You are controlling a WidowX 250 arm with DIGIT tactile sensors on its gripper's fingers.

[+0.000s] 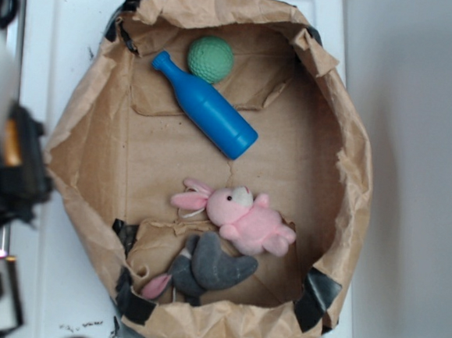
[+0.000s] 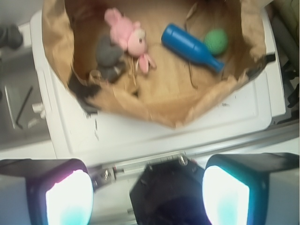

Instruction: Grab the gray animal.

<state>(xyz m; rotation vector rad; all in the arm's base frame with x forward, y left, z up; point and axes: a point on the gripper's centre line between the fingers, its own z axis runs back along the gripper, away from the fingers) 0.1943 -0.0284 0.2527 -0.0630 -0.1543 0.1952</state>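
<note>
White tabletop [image 1: 46, 61] carries a torn paper bag [image 1: 345, 147]; inside, the gray animal [image 1: 212, 266] lies touching the pink bunny [image 1: 247, 218]. Gripper [image 2: 147, 192] hangs outside, jaws wide; best to descend on gray alone.

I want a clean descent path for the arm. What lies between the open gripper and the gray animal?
In the wrist view, the paper bag's crumpled rim and bare white tabletop separate the gripper from the gray animal.
</note>
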